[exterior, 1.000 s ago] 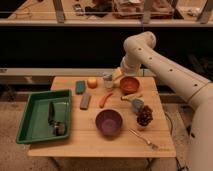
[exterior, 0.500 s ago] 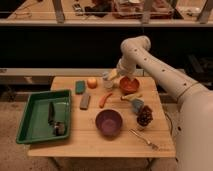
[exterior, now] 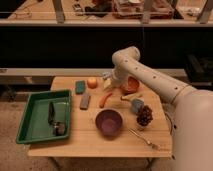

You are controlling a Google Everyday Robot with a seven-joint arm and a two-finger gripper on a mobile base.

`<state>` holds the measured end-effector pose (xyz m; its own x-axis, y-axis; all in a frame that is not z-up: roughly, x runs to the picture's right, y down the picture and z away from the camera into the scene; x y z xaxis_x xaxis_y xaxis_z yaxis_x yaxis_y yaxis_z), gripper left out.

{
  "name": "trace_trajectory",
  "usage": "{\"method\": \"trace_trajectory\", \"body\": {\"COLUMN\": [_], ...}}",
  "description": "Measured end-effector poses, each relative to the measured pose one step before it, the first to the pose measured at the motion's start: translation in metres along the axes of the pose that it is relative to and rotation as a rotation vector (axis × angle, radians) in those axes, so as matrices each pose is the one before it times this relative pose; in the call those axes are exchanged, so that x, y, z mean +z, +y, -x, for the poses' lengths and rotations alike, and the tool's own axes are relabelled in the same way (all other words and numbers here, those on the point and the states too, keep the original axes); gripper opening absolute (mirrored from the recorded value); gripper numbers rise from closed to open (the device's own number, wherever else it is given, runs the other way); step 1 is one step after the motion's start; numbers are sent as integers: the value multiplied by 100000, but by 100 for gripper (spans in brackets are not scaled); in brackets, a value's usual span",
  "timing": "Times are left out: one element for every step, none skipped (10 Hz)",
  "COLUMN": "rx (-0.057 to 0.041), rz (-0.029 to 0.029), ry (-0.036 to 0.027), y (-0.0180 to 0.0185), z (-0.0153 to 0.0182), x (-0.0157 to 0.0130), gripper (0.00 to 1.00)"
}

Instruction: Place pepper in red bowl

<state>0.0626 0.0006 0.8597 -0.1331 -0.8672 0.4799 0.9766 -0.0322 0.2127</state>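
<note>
The pepper (exterior: pixel 104 99) is slim, curved and orange-red. It lies on the wooden table (exterior: pixel 80 142) near the middle, just behind the purple bowl. The red bowl (exterior: pixel 131 86) sits to the pepper's right rear, and my arm partly covers it. My gripper (exterior: pixel 108 80) hangs well above the table behind the pepper, between the round orange fruit and the red bowl. It is apart from the pepper.
A round orange fruit (exterior: pixel 92 82), a green sponge (exterior: pixel 80 87) and a grey block (exterior: pixel 85 100) lie left of the gripper. A purple bowl (exterior: pixel 109 122) sits in front. A blue cup (exterior: pixel 136 105), a dark cluster (exterior: pixel 145 116) and a fork (exterior: pixel 145 140) are on the right. A green tray (exterior: pixel 30 125) holding tools is on the left.
My arm has swung left and down, carrying the gripper from over the red bowl to a spot behind the pepper, beside the orange fruit. The objects on the table have not moved.
</note>
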Motion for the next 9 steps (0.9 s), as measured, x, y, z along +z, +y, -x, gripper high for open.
{"method": "trace_trajectory", "body": {"rx": [-381, -393, -1095, -991, -2114, -3427, -3399, -1983, -1000], "rz": [-749, -257, -827, -269, 432, 1480, 1629, 1480, 259], "ry": [195, 198, 273, 49, 584, 1531, 2052, 1588, 1228], "y": [-16, 18, -558, -365, -570, -1262, -1237, -181, -168], "z": [418, 194, 68, 72, -22, -216, -487, -327, -248], "x": [1034, 857, 841, 514, 859, 1003, 742, 641, 653], "gripper": [80, 80, 80, 80, 80, 80, 80, 80, 80]}}
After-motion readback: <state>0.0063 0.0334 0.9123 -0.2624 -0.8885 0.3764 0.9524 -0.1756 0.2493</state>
